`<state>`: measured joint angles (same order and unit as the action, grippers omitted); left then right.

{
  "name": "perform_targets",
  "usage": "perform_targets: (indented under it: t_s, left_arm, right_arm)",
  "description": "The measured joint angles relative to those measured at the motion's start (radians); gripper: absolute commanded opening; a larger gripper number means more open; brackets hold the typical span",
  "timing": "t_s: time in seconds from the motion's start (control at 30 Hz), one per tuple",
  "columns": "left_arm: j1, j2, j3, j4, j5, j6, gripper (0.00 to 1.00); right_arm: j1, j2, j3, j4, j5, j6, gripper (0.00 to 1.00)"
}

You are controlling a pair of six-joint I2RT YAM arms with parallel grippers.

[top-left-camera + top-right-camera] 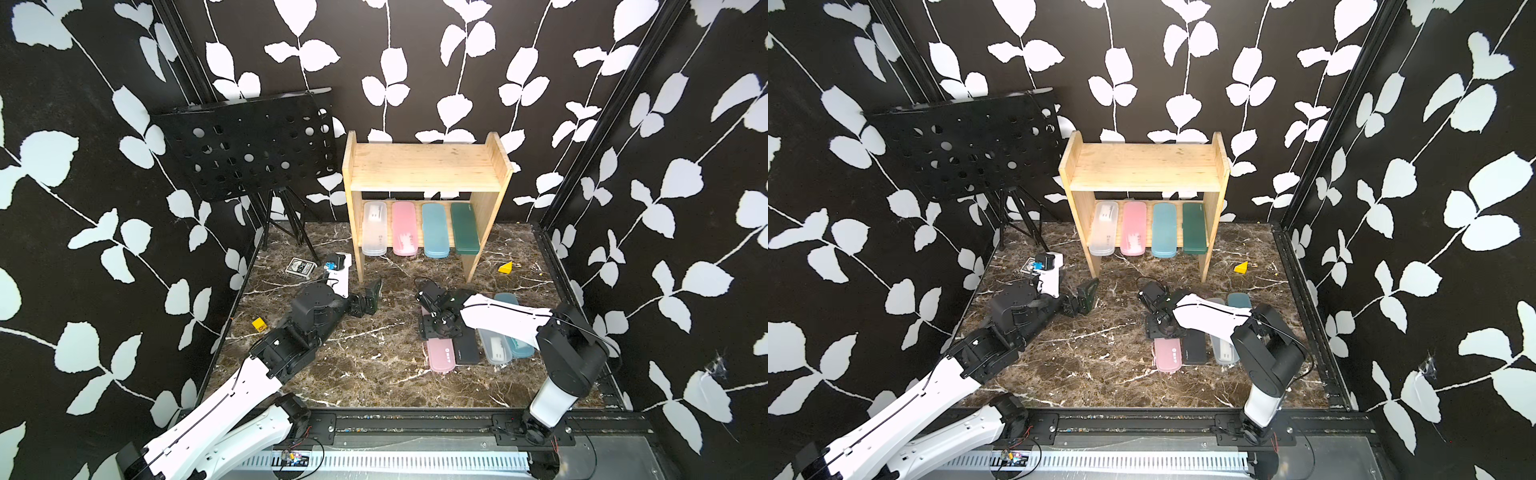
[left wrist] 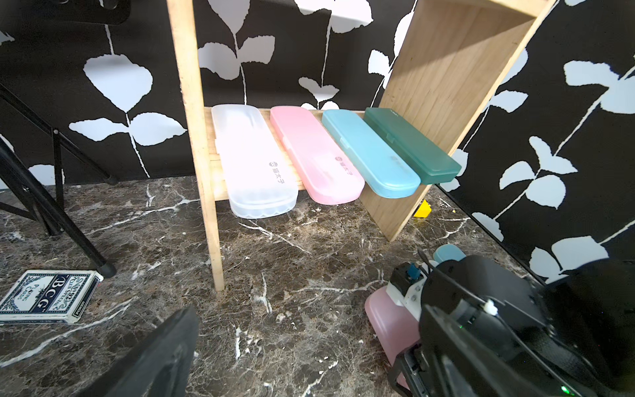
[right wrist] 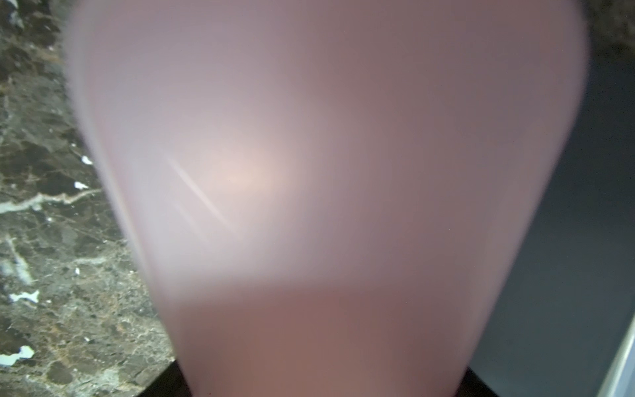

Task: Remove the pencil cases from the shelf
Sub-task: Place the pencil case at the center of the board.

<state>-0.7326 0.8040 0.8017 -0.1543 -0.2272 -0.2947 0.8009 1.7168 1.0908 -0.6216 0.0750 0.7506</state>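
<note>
My right gripper [image 1: 439, 331] points straight down onto the far end of the nearest pink case [image 1: 441, 356], which lies flat on the marble table [image 1: 365, 361]. In the right wrist view that case is a pink blur filling almost everything. The jaws have closed and most likely grip the case.

Just beside this hand, on its right, three more cases lie parallel to the pink one: the black case [image 1: 466, 350], then the frosted table case [image 1: 497, 347], then the teal table case [image 1: 508, 300]. All three are partly under my right arm.

Well apart on the left, my left gripper [image 1: 374, 295] sits high over the table. Its jaws are spread wide and it holds nothing. A yellow cube [image 1: 259, 325] lies behind it on its left. A playing card box [image 1: 300, 267] lies ahead of it on its left.

Farther ahead of both hands stands the shelf [image 1: 428, 166]. On its lower tier four cases lie side by side, their near ends jutting past the front edge. From left to right they are the frosted shelf case [image 1: 375, 228], pink shelf case [image 1: 404, 229], teal shelf case [image 1: 435, 230] and dark green case [image 1: 464, 228]. The dark green one lies just beside the right side panel.

A yellow wedge [image 1: 506, 268] lies ahead of my right hand, just right of the shelf. A black music stand [image 1: 249, 145] stands far ahead of my left hand.
</note>
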Motion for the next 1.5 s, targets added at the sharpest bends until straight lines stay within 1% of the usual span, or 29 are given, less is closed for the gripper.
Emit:
perform_targets:
  t_s: [0.53, 0.67, 0.77, 0.97, 1.17, 1.37, 1.5]
  left_arm:
    - [0.019, 0.008, -0.002, 0.005, 0.025, 0.0, 0.99]
    - [0.021, 0.008, -0.01, 0.006, 0.029, -0.001, 0.99]
    - [0.021, 0.008, -0.015, 0.007, 0.029, -0.001, 0.99]
    - [0.021, 0.008, -0.018, 0.007, 0.03, -0.001, 0.99]
    - [0.053, 0.006, -0.019, 0.006, 0.033, -0.002, 0.99]
    - [0.056, 0.006, -0.019, 0.005, 0.035, -0.004, 0.99]
    - [0.072, 0.009, -0.019, -0.008, 0.04, -0.023, 0.99]
  right_arm:
    - [-0.06, 0.0, -0.01, -0.001, 0.024, -0.048, 0.75]
    - [-0.067, 0.0, -0.011, 0.0, 0.022, -0.063, 0.78]
    - [-0.067, 0.0, -0.011, 0.0, 0.021, -0.072, 0.83]
    - [-0.067, 0.01, -0.011, 0.005, 0.019, -0.087, 0.9]
    - [-0.067, 0.01, -0.011, 0.004, 0.022, -0.097, 0.91]
    - [-0.038, -0.002, 0.024, -0.026, 0.051, -0.116, 0.92]
    - [0.003, -0.022, 0.112, -0.039, 0.066, -0.13, 0.98]
